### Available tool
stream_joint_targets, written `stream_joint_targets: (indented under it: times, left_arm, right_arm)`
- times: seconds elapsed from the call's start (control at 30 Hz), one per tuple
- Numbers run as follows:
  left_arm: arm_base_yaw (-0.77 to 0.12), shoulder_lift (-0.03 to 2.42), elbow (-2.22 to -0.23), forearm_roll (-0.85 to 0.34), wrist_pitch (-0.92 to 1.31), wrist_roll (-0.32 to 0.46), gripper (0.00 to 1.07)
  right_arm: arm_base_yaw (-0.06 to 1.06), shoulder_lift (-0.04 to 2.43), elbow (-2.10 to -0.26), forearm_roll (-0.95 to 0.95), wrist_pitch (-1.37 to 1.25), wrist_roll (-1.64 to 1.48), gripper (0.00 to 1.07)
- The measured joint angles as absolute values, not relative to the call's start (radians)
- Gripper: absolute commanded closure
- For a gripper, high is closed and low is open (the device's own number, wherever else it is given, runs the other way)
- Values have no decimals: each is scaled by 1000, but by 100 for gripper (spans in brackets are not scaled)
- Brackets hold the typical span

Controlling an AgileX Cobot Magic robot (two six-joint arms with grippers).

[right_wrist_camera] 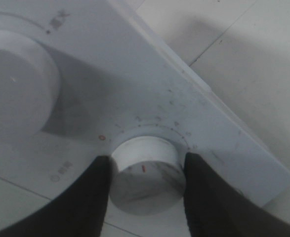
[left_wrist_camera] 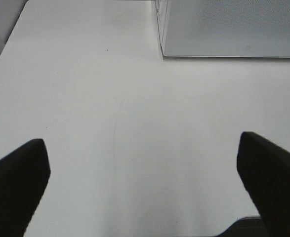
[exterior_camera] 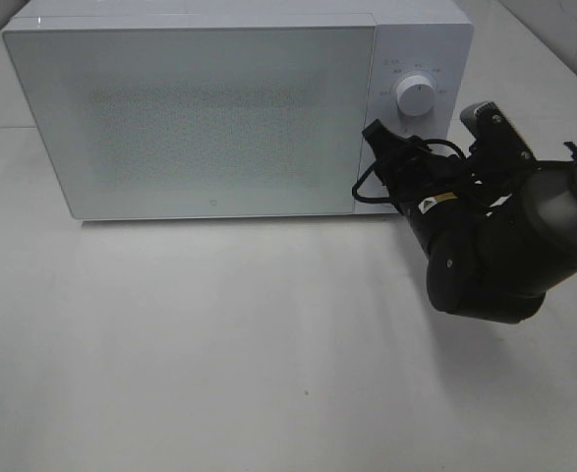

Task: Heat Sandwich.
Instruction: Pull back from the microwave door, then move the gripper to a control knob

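Gripping the lower dial (right_wrist_camera: 145, 148) on the microwave (exterior_camera: 200, 118): right claw (right_wrist_camera: 145, 173) is clamped on it, with one dark finger (right_wrist_camera: 85, 197) pressed to each side. The red tick on the dial face points toward the camera, off from the red zero mark (right_wrist_camera: 101, 138) on the scale. The upper dial (exterior_camera: 413, 96) sits just above and is untouched.

Microwave door (exterior_camera: 190, 123) is closed. It's a frosted speckled panel and nothing can be made out through it. The sandwich isn't visible in any view, so I can't tell where it is.

In the high view the right arm (exterior_camera: 494, 256) covers the lower part of the control panel, so the lower dial and the claw tips are hidden there. A black cable loop (exterior_camera: 367, 182) hangs just beside the door edge.

Left claw (left_wrist_camera: 142, 163) has its fingers wide apart and holds nothing. It hovers over the bare white counter (exterior_camera: 219, 344), well apart from the microwave's front corner (left_wrist_camera: 162, 49). The high view doesn't show the left arm. The counter has a faint scratch line (left_wrist_camera: 115, 133) and a small dark speck (left_wrist_camera: 107, 49).
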State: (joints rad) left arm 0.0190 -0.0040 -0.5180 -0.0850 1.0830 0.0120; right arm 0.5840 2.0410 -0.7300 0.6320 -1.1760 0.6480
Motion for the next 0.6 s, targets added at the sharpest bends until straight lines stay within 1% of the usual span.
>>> stream_joint_targets:
  times: [0.03,0.13,0.23,0.3,0.33,0.47,0.5,0.6]
  left_arm:
    - [19,-4,-518,-85,1083,12,9]
    - [19,-4,-518,-85,1083,12,9]
    - [19,-4,-518,-85,1083,12,9]
    - [19,-4,-518,-85,1083,12,9]
    - [19,-4,-518,-85,1083,12,9]
    - [19,-4,-518,-85,1083,12,9]
    - [19,-4,-518,-85,1083,12,9]
    - [19,-4,-518,-85,1083,12,9]
  right_arm:
    - [584,2041,-730,632,-1176,648,104]
    - [584,2041,-730,632,-1176,838,104]
    - [584,2041,-730,633,-1177,925,104]
    - [584,2041,-730,636,-1177,1058,104]
    - [584,2041,-730,636,-1177,1058,104]
    - [584,2041,-730,644,-1177,1262,103]
    - [584,2041,-730,644,-1177,1262,103]
    - [584,2041,-730,651,-1177,1394,103]
